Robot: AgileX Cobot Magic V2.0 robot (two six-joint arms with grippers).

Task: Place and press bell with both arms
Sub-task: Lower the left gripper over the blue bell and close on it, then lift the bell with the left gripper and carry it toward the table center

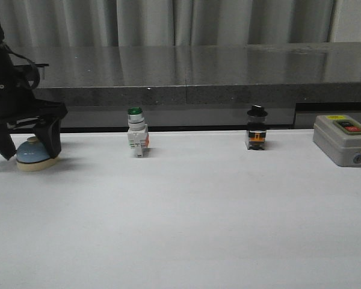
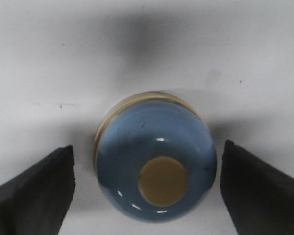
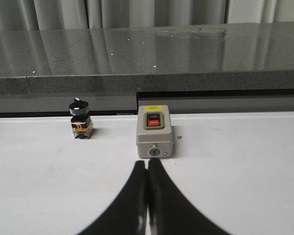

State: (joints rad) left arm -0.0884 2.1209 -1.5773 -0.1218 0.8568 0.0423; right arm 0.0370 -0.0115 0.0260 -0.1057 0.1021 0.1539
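The light-blue call bell (image 1: 33, 153) stands upright on the white table (image 1: 186, 229) at the far left of the front view, close to the back edge of the table. Its cream base rests flat on the surface and its cream knob points up.

The left gripper (image 1: 27, 147) is lowered over the bell, with 1 black finger on each side of it. In the left wrist view the bell (image 2: 156, 172) sits between the 2 fingers (image 2: 36, 188), and a strip of white table is visible between each finger and the dome. The jaws are spread and do not touch the bell.

The right gripper (image 3: 147, 196) is seen only in the right wrist view. Its 2 black fingers are pressed together, with only a thin line between them, and they pinch nothing. They point toward the grey switch box (image 3: 155, 134), which has a green and a red button on top and a small lock on its front face.

In the front view, a green-capped white push-button switch (image 1: 136, 132) stands to the right of the bell, well apart from it. Further right stands a black selector switch (image 1: 256, 128), and the grey switch box (image 1: 343, 139) is at the far right. A dark stone ledge (image 1: 198, 75) runs behind the table.
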